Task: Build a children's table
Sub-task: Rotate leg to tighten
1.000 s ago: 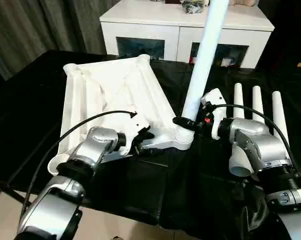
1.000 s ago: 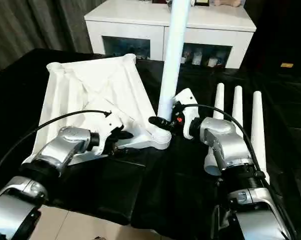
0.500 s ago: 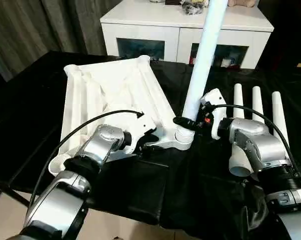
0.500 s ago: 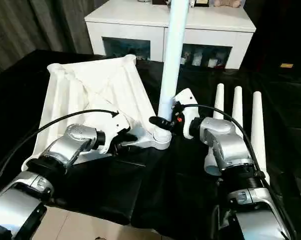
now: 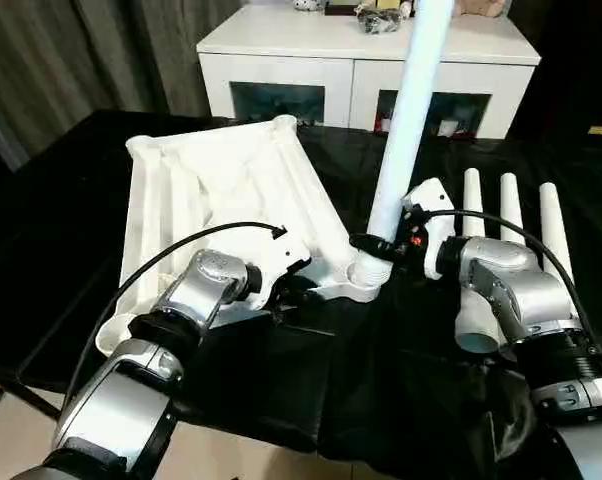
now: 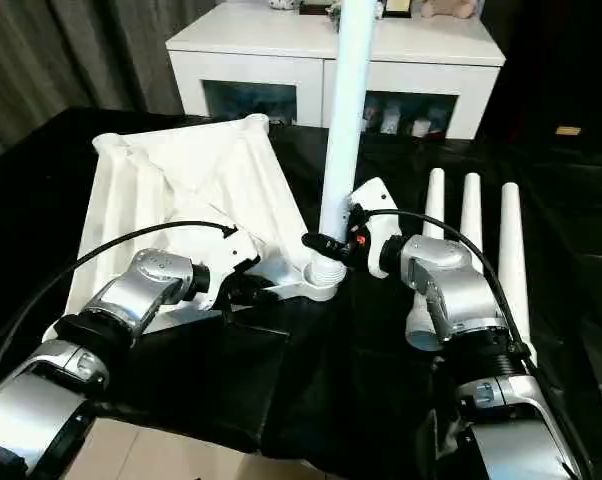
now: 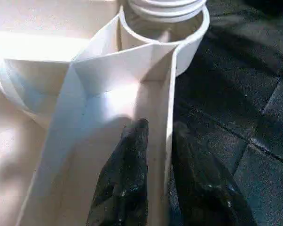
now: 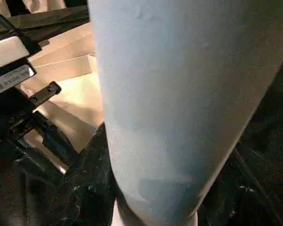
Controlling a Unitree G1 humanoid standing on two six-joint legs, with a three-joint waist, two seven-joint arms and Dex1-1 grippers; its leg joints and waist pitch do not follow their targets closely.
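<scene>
We see the tabletop (image 5: 221, 190) lying ribs-up on the black cloth (image 5: 401, 380), tilted, in front of the cabinet (image 5: 366, 60). One leg (image 5: 406, 120) stands nearly upright in its near-right corner socket (image 5: 366, 275), long axis vertical (leaning slightly right). Right gripper (image 5: 376, 245) clasps that leg's base. Left gripper (image 7: 155, 141) pinches the tabletop's edge wall by the socket. Three spare legs (image 5: 509, 215) lie right of the tabletop, narrow ends toward the cabinet.
</scene>
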